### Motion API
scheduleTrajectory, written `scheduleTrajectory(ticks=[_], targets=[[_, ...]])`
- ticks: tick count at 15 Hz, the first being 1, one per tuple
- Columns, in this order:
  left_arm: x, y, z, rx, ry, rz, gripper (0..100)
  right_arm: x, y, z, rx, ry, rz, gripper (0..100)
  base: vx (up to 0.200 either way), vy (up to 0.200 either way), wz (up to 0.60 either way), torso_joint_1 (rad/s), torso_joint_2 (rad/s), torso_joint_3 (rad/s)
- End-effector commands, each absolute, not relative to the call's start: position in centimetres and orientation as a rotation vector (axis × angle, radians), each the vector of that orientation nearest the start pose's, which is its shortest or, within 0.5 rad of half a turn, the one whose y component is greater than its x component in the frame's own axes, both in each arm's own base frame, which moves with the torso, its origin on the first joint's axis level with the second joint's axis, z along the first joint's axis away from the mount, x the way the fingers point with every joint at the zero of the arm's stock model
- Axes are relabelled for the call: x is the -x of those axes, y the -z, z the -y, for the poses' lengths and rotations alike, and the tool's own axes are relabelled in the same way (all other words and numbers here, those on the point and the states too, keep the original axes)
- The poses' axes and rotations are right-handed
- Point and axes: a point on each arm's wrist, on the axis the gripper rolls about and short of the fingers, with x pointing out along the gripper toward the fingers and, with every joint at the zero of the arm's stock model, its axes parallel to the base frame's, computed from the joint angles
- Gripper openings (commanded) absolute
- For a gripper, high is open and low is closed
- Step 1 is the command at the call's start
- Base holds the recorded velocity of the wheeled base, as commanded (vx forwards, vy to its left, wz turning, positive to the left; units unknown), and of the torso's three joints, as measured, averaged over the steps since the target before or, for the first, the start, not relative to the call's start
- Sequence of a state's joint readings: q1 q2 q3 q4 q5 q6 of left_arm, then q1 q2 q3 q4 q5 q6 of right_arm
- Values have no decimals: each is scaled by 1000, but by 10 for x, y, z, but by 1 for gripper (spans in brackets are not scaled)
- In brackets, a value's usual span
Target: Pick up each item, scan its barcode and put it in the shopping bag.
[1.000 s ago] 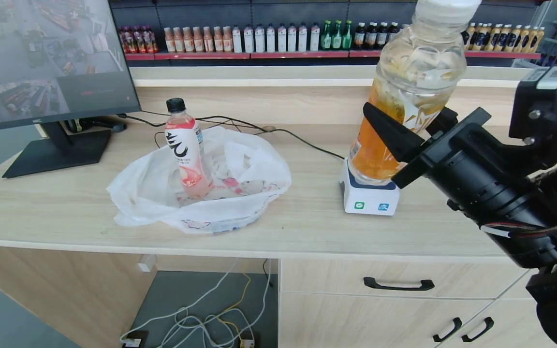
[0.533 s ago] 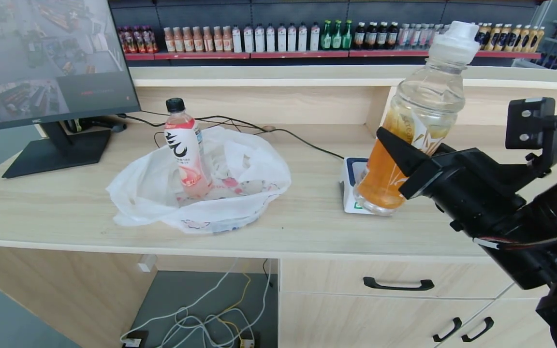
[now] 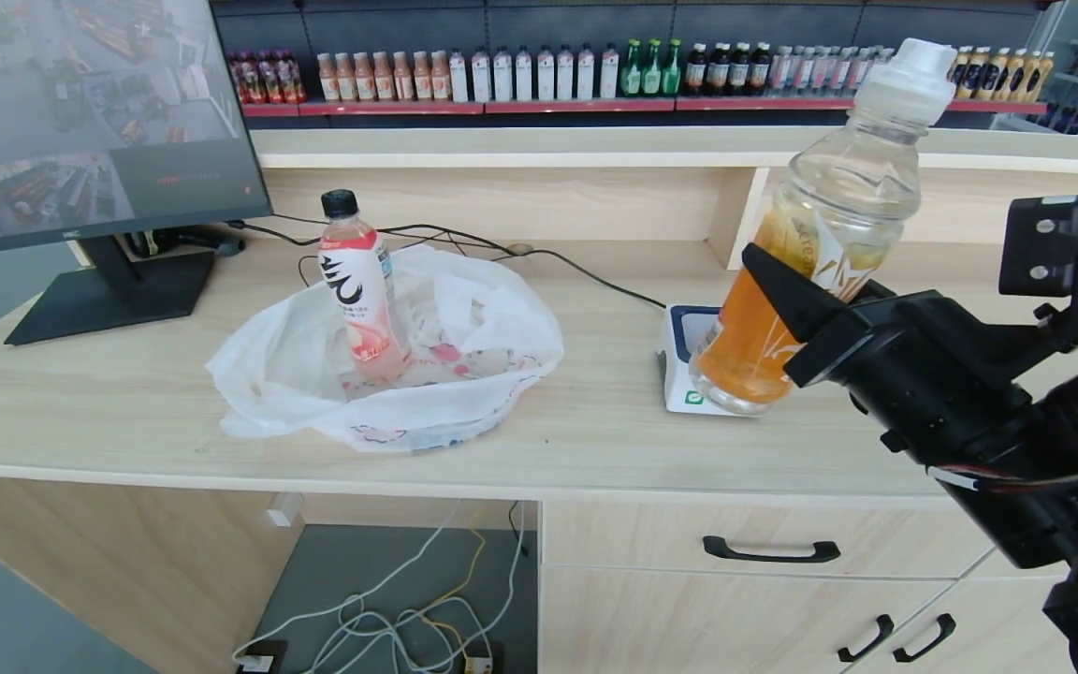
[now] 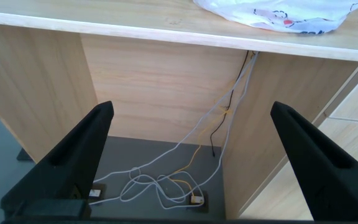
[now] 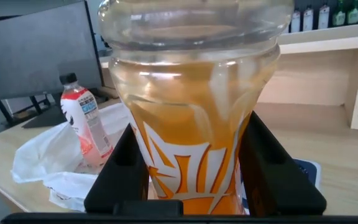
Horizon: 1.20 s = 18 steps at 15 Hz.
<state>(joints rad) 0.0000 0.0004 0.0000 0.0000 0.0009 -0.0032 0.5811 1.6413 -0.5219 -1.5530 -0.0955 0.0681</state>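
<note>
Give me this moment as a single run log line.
right end effector: shut on orange drink bottle, tilted at scanner | pink bottle: standing in shopping bag | left end effector: open, in front of counter

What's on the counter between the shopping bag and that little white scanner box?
In the head view, bare countertop lies between shopping bag and scanner; only a thin black cable crosses it farther back.

The right gripper (image 3: 810,285), on the right of the head view, grips a bottle (image 3: 824,225). The left gripper (image 4: 192,109) has fingers wide apart.
</note>
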Motion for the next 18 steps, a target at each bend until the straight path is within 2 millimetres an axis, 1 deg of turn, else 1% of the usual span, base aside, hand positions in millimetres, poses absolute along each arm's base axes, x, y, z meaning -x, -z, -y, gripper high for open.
scheduleTrajectory(ticks=[1, 7, 10, 15, 18], targets=[[23, -75, 0, 3, -2, 0, 100, -215, -217, -139, -209, -494, 393, 0, 0, 200, 0, -2, 2, 2], [23, -75, 0, 3, -2, 0, 100, -213, -219, -137, -235, -496, 404, 0, 0, 200, 0, 1, 2, 4], [23, -75, 0, 3, -2, 0, 100, -211, -216, -134, -230, -491, 393, 0, 0, 200, 0, 4, 1, 1], [23, -75, 0, 3, -2, 0, 100, -215, -216, -136, -228, -491, 395, 0, 0, 200, 0, 2, 2, 2], [23, -75, 0, 3, 0, 0, 100, -223, -219, -140, -232, -488, 410, 0, 0, 0, 0, 0, 0, 0]])
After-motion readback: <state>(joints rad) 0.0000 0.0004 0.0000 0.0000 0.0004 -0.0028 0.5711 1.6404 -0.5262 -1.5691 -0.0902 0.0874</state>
